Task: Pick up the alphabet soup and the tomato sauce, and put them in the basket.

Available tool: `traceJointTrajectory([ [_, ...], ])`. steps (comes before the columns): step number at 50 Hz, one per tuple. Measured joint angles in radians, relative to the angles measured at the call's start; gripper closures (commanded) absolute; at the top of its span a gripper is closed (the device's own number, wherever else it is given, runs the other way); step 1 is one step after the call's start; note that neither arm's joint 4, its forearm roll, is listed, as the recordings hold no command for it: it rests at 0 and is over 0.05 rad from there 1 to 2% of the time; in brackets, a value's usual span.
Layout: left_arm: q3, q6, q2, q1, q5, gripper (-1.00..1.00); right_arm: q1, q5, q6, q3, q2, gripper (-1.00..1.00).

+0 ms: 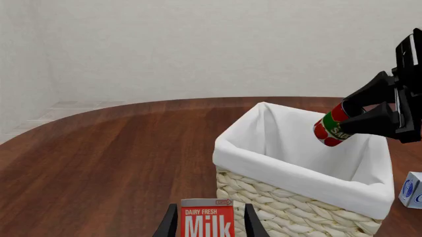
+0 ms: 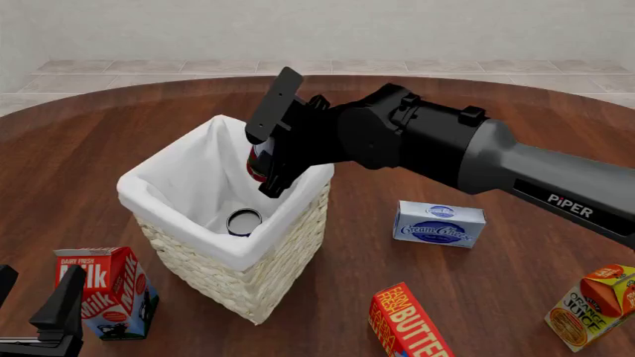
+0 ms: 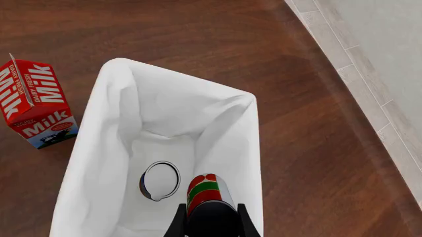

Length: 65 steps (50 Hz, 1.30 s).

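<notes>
With the alphabet soup (image 3: 159,180) already on the basket (image 2: 288,238) floor, we judged our right gripper (image 3: 209,219), pinching the tomato sauce (image 3: 205,191) over its open inside, should probably lower before releasing.

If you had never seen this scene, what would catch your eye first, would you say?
First, the big black right arm, its gripper holding the red-and-green tomato sauce can tilted over the tall cream wicker basket mid-table. Next, the blue-and-orange alphabet soup can already on the basket's white-lined floor.
</notes>
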Motion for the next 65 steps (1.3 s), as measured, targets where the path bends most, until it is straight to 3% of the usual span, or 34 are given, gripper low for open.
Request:
traceJointTrajectory([
  [21, 0.000, 0.000, 0.000, 0.000, 0.000, -1.00, 0.000, -0.011, 0.008, -0.009, 0.034, 1.00],
  [22, 0.000, 0.000, 0.000, 0.000, 0.000, -1.00, -0.002, -0.011, 0.008, -0.012, 0.037, -1.00],
  [65, 0.000, 0.000, 0.000, 0.000, 0.000, -1.00, -0.007, 0.011, 0.014, -0.043, 0.035, -1.00],
])
